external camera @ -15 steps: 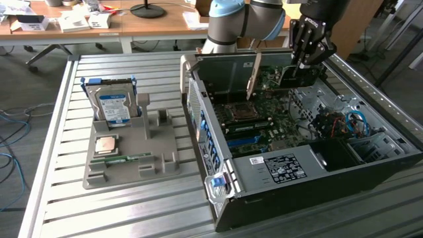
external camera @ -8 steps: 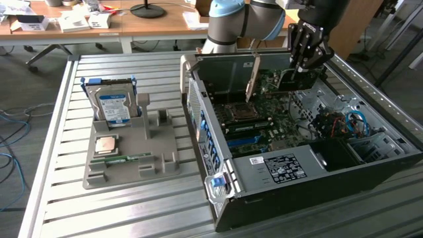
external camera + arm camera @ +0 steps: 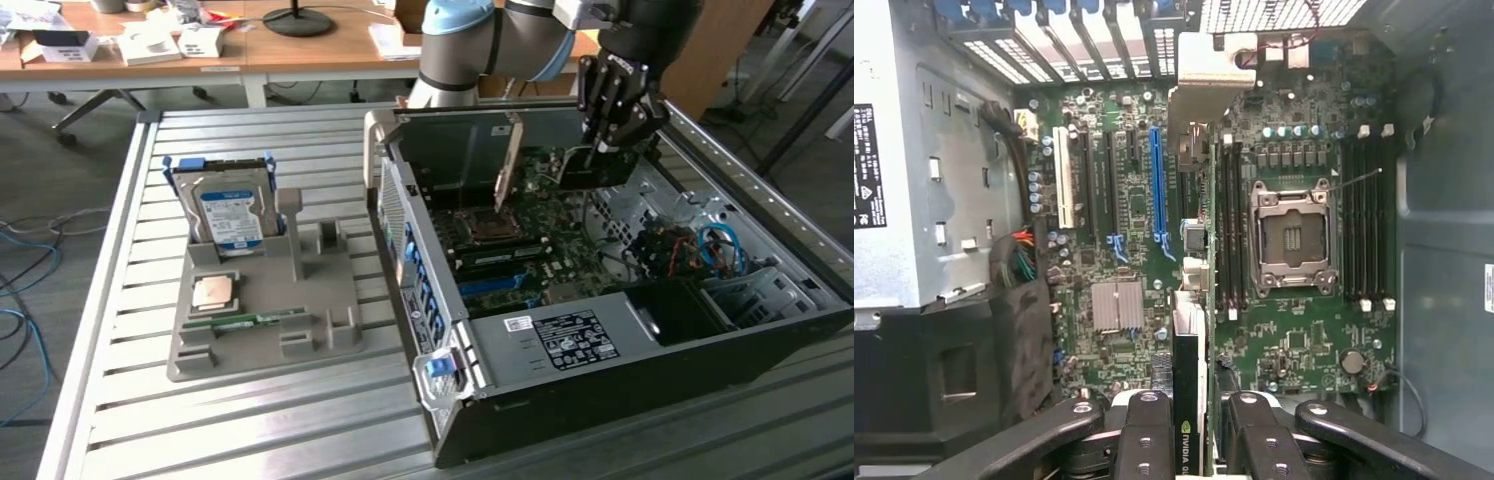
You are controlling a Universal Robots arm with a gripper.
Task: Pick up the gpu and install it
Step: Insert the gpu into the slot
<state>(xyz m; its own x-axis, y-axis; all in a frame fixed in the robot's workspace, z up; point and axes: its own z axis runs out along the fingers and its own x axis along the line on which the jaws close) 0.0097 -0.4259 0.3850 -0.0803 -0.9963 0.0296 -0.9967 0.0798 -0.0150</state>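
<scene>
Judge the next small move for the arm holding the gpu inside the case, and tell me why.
Probably a slight sideways shift toward the blue slot, away from the CPU socket, before lowering. The gripper is shut on the gpu, held edge-on over the motherboard. Its edge appears to sit between the blue slot and the memory slots, not over the slot.

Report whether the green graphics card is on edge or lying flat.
On edge: the thin green circuit card with silver bracket presents its narrow edge, gripped between the black fingers, perpendicular to the green motherboard.
</scene>
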